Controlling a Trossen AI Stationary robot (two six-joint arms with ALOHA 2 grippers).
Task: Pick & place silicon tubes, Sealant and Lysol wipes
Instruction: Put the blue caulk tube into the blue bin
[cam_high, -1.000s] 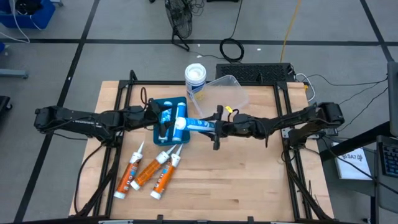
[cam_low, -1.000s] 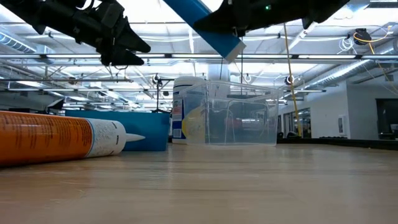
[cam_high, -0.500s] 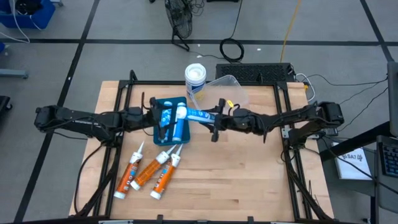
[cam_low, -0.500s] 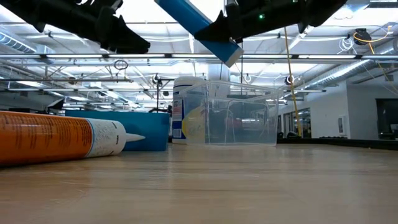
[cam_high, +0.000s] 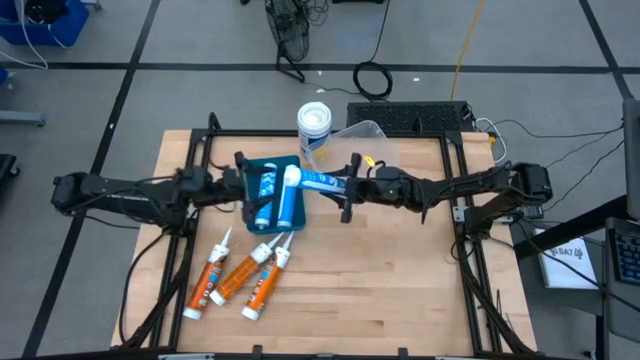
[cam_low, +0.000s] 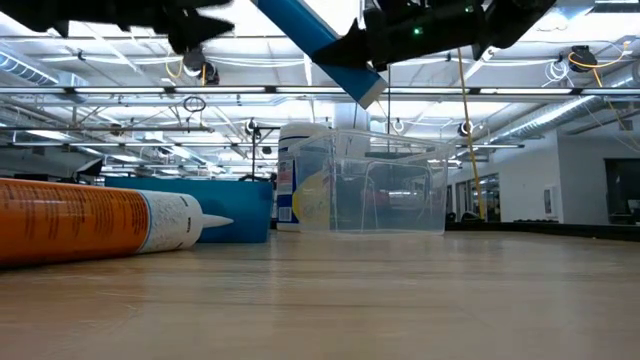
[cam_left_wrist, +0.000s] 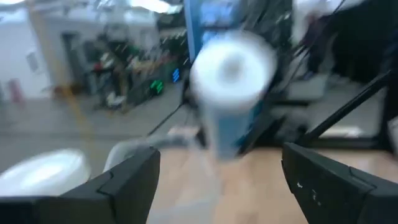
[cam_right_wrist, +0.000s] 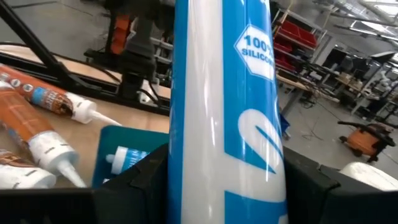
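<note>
Right gripper (cam_high: 347, 189) holds a blue silicone tube (cam_high: 315, 181) at a steep slant over the blue bin (cam_high: 262, 165)

Left wrist view blurred; blue silicone tube's white end in full view.

1. A wooden table (cam_high: 400, 290) carries everything, with black frame rails along its sides.
2. A clear plastic tub (cam_high: 362, 146) stands tilted near the table's far edge.
3. A blue tray (cam_high: 262, 209) sits left of the tub.
4. Coiled black cable (cam_high: 373, 79) lies on the grey floor beyond the table.
</note>
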